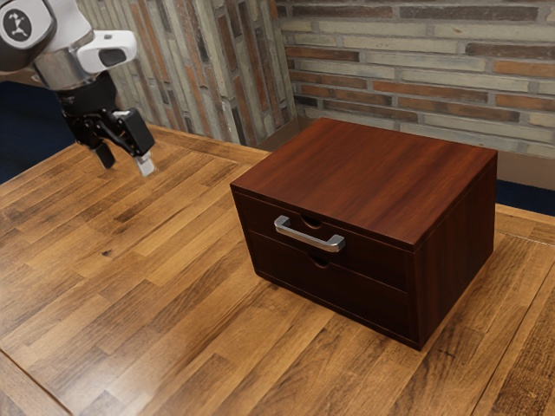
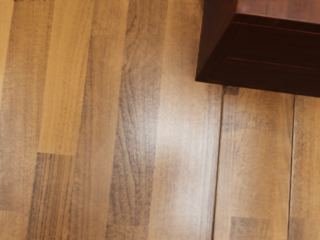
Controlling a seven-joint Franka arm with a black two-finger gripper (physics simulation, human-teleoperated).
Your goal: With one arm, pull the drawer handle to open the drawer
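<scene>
Probably a homely room: brick walls [image 1: 416, 69] behind a plank table [image 1: 130, 286] bearing a drawer cabinet [image 1: 373, 173].

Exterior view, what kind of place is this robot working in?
Likely an indoor room, perhaps a loft or workshop, rendered in simulation: a brick wall behind, a plank-topped wooden table, and a small drawer cabinet of dark wood standing on it.

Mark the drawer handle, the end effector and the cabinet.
drawer handle [image 1: 309, 235]: exterior view, middle of the silver bar.
end effector [image 1: 126, 161]: exterior view, midway between its open fingertips.
cabinet [image 1: 368, 169]: exterior view, middle of its top panel.
</scene>
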